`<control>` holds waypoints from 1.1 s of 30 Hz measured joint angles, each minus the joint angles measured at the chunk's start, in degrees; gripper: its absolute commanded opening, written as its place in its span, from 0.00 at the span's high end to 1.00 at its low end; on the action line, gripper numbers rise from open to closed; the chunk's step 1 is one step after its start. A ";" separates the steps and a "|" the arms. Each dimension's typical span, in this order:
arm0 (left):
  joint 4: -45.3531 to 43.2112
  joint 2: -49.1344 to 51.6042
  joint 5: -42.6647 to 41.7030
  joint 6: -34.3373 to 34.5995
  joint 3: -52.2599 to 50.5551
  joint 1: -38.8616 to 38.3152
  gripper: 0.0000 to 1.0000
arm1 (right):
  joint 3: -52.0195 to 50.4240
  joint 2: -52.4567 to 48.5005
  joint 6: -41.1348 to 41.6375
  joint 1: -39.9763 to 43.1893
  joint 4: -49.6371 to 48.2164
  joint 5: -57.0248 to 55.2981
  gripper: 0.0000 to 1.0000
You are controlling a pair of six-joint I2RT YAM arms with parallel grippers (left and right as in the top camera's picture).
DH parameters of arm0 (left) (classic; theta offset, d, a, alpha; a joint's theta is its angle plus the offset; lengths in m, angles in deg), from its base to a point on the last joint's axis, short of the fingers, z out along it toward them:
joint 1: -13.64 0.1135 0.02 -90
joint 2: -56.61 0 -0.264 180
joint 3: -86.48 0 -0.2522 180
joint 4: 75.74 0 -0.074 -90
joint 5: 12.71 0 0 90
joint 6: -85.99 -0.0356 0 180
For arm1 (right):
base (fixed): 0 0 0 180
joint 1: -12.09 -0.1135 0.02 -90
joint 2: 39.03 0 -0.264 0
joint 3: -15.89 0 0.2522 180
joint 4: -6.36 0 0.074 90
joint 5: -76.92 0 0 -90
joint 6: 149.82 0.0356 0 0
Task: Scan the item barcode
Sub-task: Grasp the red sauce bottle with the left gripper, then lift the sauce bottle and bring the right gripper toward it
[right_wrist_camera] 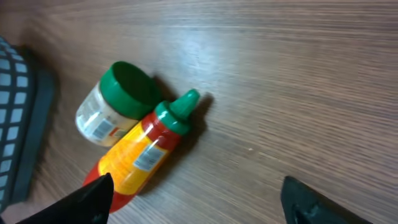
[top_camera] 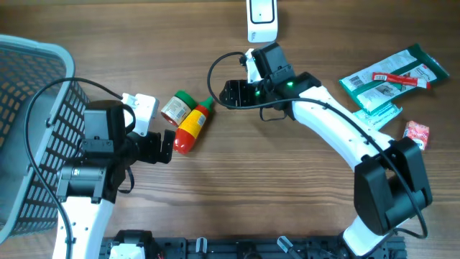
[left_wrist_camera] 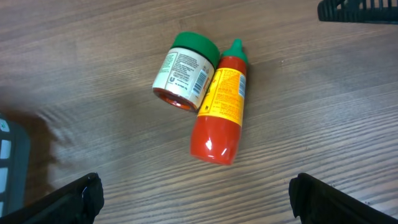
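Left gripper (top_camera: 169, 147), near-left of the table (top_camera: 108, 43): fingers spread wide, empty, aimed at the red sauce bottle (top_camera: 191, 126) lying just beyond, left of centre, touching a green-lidded jar (top_camera: 175, 108). Right gripper (right_wrist_camera: 198, 183), farther in: likewise spread and empty, facing the same pair from the opposite side. White scanner (top_camera: 261, 20) at the far edge; step judged as approach before pick-up, the next move calling for a grip on the bottle's body, barcode left uncovered.

The left arm (top_camera: 77, 219) and right arm (top_camera: 338, 126) have white shells, black joint housings and looping black cables (top_camera: 211, 73). A green light (top_camera: 290, 85) glows by the right wrist. The left end effector (left_wrist_camera: 196, 190) has black fingers (left_wrist_camera: 84, 196).
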 measured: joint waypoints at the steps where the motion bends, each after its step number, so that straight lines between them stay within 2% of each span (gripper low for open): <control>1: -1.31 0.07 -0.07 -0.04 0.00 0.00 0.00 | 0.04 0.00 0.15 1.09 1.05 -0.26 0.12; 5: -1.68 1.84 -0.76 -0.04 0.02 0.00 0.00 | 0.17 0.37 -0.55 7.02 4.72 -0.52 0.12; 8: 0.00 8.81 -0.87 -0.04 0.04 -0.79 0.00 | 0.17 2.89 -1.90 10.71 5.57 -0.87 0.11; 14: -1.75 25.62 1.42 -0.07 0.00 -8.85 0.00 | 0.35 5.68 -4.28 14.03 5.55 -1.11 0.09; 19: -9.73 33.99 5.03 -0.09 -0.07 -10.43 0.00 | 0.39 5.68 -6.64 15.61 5.79 -1.36 0.09; 22: -16.87 34.69 7.08 -0.87 -0.15 -10.43 0.00 | 0.39 5.68 -6.86 15.63 5.90 -1.53 0.09; 25: -19.74 34.95 7.74 -1.51 -0.15 -10.43 0.00 | 0.39 5.68 -6.86 15.63 5.90 -1.53 0.09; 28: -18.73 36.50 7.45 -1.73 -0.15 -10.43 0.12 | 0.39 5.68 -6.86 15.63 5.90 -1.53 0.08; 31: -16.92 37.13 6.16 -2.27 -0.20 -10.43 0.13 | 0.39 5.68 -6.86 15.63 5.90 -1.53 0.08; 33: -18.29 37.31 5.92 -2.36 -0.85 -10.43 0.20 | 0.39 5.68 -6.86 15.63 5.90 -1.53 0.09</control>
